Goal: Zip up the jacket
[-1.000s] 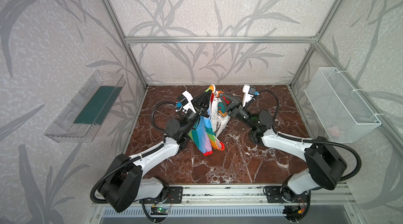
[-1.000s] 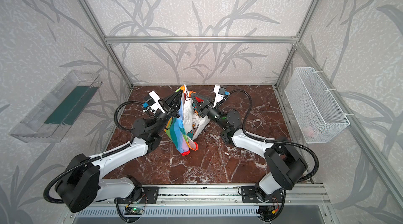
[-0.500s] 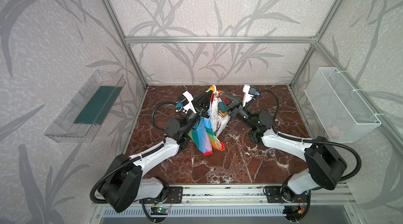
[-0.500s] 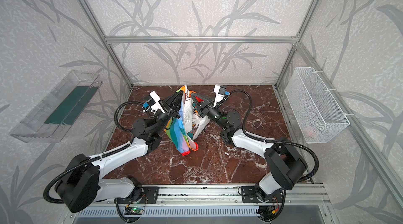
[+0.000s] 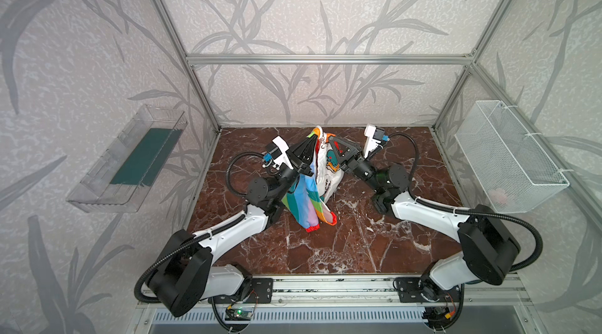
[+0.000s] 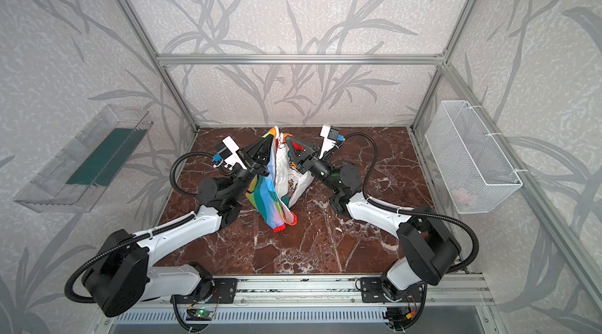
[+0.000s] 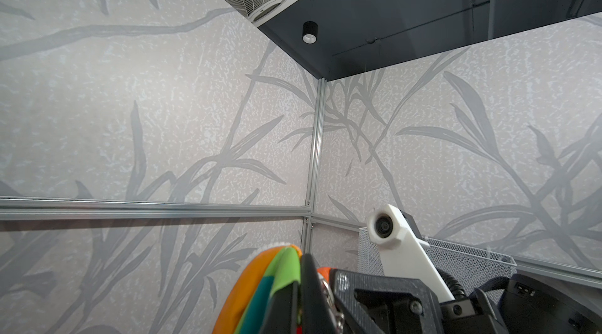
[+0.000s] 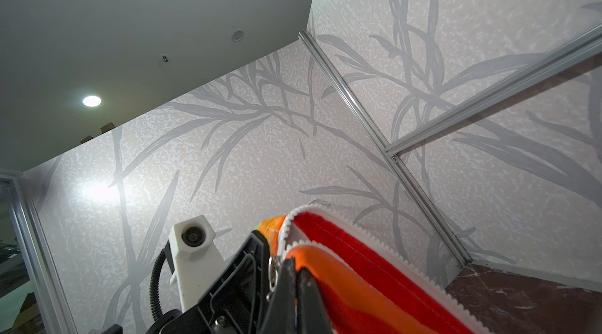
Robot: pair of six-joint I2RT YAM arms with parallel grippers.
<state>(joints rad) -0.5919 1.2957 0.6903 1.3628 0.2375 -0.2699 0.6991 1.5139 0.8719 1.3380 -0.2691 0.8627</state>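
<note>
Top views both show my left gripper (image 5: 312,141) and right gripper (image 5: 330,142) clenched on the top edge of the jacket (image 5: 308,199), tips nearly meeting. It hangs below my jaws, long axis upright, red cuffs lowest, reaching the table (image 5: 358,244). Right wrist view: white zipper teeth (image 8: 282,233) just beside my jaws.

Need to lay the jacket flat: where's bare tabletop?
Widest bare tabletop: between the jacket, left forearm, right forearm and front rail. Smaller patches in both far corners. Crowded centre: left gripper and right gripper hold the jacket up.
</note>
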